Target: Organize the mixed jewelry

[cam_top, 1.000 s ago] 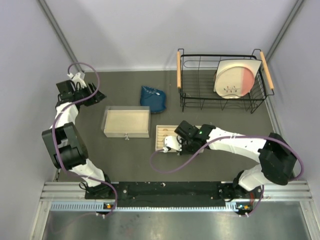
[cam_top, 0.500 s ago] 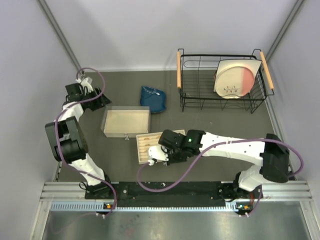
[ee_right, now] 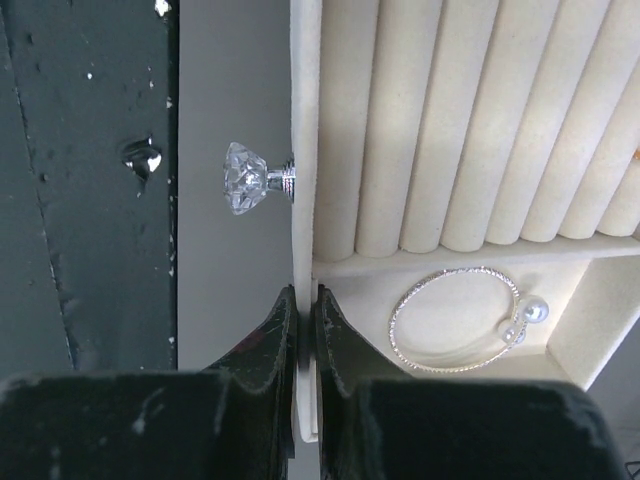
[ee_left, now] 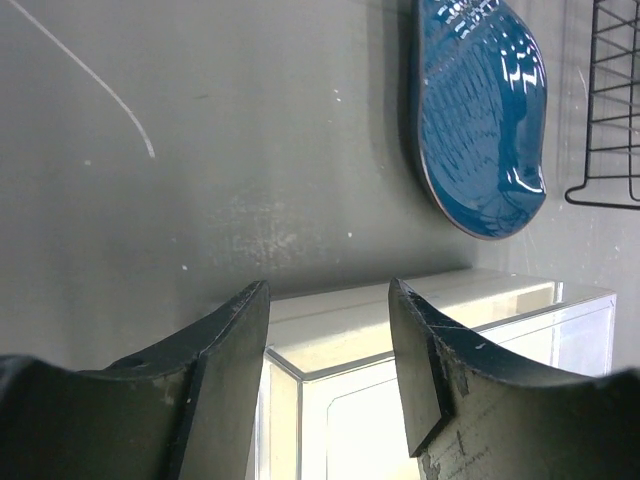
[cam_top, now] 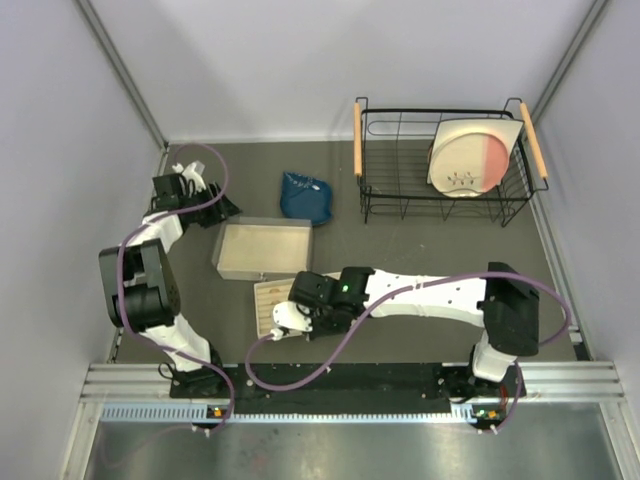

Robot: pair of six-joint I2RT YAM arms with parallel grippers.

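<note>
Hoop point(ee_right: 533, 311) in tray point(ee_right: 305, 150), dish point(cam_top: 304, 197), rack point(cam_top: 357, 140) beyond

Pearl-tipped silver hoop point(ee_right: 462, 270), flat, in corner of tray point(ee_right: 305, 150)

Plain pale lilac-grey walls point(cam_top: 300, 60) close in a dark grey counter point(cam_top: 420, 250) on three sides, with metal strips point(cam_top: 120, 70) running up the back corners. An aluminium rail point(cam_top: 560, 385) edges the near side. The light is even and soft.
</note>
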